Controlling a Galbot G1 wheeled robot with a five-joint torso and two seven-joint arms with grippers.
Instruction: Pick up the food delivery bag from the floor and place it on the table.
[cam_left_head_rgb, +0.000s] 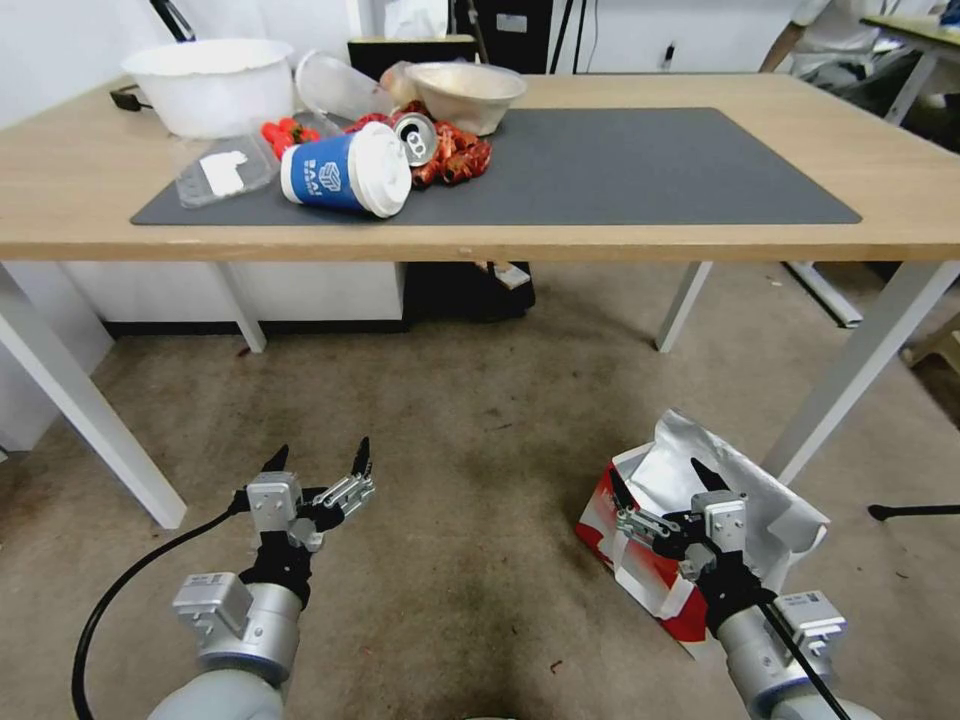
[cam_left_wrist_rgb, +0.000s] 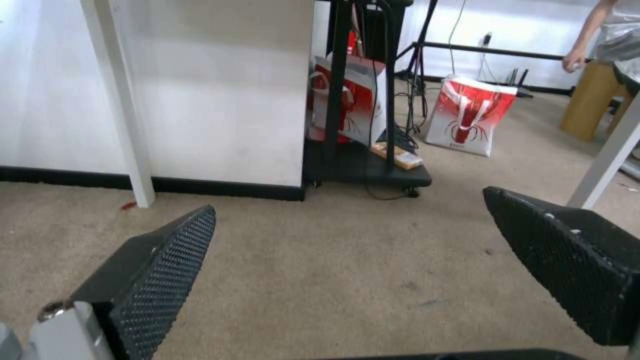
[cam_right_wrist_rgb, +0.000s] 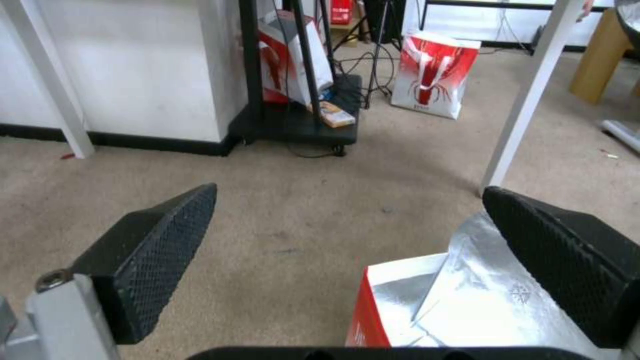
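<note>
My right gripper (cam_left_head_rgb: 668, 480) is wide open and holds nothing, right over the food bag (cam_left_head_rgb: 760, 500) on the floor (cam_left_head_rgb: 470, 420) at five o'clock. My left gripper (cam_left_head_rgb: 318, 457), also open and empty, waits at seven o'clock. The table (cam_left_head_rgb: 700, 235) stands at twelve

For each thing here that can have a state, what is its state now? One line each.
food delivery bag: on the floor, mouth open, foil lining showing.
right gripper: open, above the bag, holding nothing.
left gripper: open, over bare floor, holding nothing.
blue paper cup: lying on its side on the mat, lid on.
drink can: tipped over on the table.
white bowl: upright.
</note>
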